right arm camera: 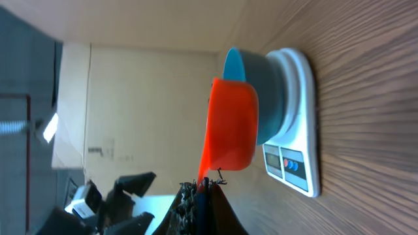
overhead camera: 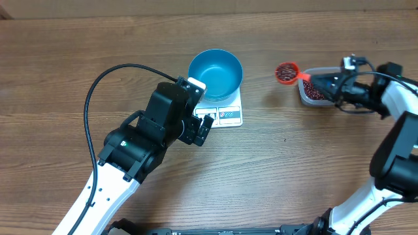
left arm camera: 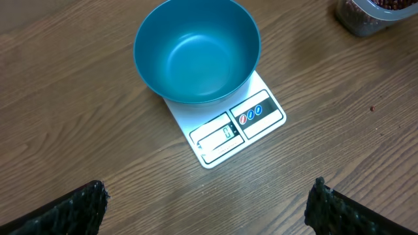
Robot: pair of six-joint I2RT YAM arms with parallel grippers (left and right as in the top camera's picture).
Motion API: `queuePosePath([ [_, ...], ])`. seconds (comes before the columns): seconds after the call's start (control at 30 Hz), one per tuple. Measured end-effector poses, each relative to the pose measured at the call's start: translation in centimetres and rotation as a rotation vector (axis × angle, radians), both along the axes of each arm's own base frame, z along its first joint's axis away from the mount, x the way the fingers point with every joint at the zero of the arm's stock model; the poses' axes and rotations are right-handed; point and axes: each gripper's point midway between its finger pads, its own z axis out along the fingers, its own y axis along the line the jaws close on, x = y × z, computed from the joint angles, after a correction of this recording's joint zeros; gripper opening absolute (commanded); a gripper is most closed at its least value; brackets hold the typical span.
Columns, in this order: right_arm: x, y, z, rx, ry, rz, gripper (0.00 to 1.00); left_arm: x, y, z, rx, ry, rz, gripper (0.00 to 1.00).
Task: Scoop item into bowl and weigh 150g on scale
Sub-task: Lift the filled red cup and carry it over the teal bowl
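Note:
The blue bowl [overhead camera: 215, 74] [left arm camera: 196, 52] stands empty on the white scale [overhead camera: 230, 116] [left arm camera: 248, 124]. My left gripper [overhead camera: 202, 119] [left arm camera: 209, 209] hovers over the scale's near-left side, open wide, with only bare table between its fingers [left arm camera: 72, 212]. My right gripper [overhead camera: 321, 82] [right arm camera: 202, 189] is shut on the handle of an orange scoop [overhead camera: 287, 72] [right arm camera: 228, 124]. The scoop is held level to the right of the bowl and carries a load of dark red beans [overhead camera: 285, 72]. In the right wrist view the bowl [right arm camera: 261, 85] and scale [right arm camera: 297, 130] lie beyond the scoop.
A clear plastic tub [overhead camera: 313, 93] [left arm camera: 366, 16] holding more beans sits on the table right of the scale, under my right gripper. A black cable [overhead camera: 98, 85] loops over the table at the left. One stray bean [left arm camera: 371, 109] lies on the wood.

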Motion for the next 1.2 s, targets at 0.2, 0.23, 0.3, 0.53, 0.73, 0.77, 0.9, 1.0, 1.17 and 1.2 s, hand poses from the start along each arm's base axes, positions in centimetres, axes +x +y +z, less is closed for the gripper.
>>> queuePosePath([
  [0.2, 0.5, 3.2, 0.3, -0.011, -0.040, 0.082, 0.04, 0.0, 0.0, 0.0, 0.000, 0.000, 0.000, 1.00],
  [0.23, 0.7, 3.6, 0.3, -0.014, -0.047, 0.091, 0.04, 0.0, 0.0, 0.0, 0.000, 0.000, 0.000, 1.00],
  [0.3, 0.9, 4.3, 0.4, -0.014, -0.058, 0.107, 0.04, 0.0, 0.0, 0.0, 0.000, 0.000, 0.000, 1.00],
  [0.53, 1.9, 6.7, 0.8, -0.021, -0.081, 0.156, 0.04, 0.0, 0.0, 0.0, 0.000, 0.000, 0.000, 1.00],
  [0.73, 2.8, 9.3, 1.0, -0.042, -0.096, 0.198, 0.04, 0.0, 0.0, 0.0, 0.000, 0.000, 0.000, 1.00],
  [0.77, 2.9, 9.9, 1.0, -0.046, -0.098, 0.205, 0.04, 0.0, 0.0, 0.0, 0.000, 0.000, 0.000, 1.00],
  [0.9, 3.3, 11.6, 1.2, -0.063, -0.112, 0.225, 0.04, 0.0, 0.0, 0.0, 0.000, 0.000, 0.000, 1.00],
  [1.0, 3.7, 12.8, 1.2, -0.085, -0.132, 0.234, 0.04, 0.0, 0.0, 0.0, 0.000, 0.000, 0.000, 1.00],
  [1.17, 4.2, 14.7, 1.3, -0.123, -0.196, 0.245, 0.04, 0.0, 0.0, 0.0, 0.000, 0.000, 0.000, 1.00],
  [1.2, 4.3, 15.0, 1.5, -0.129, -0.216, 0.247, 0.04, 0.0, 0.0, 0.0, 0.000, 0.000, 0.000, 1.00],
])
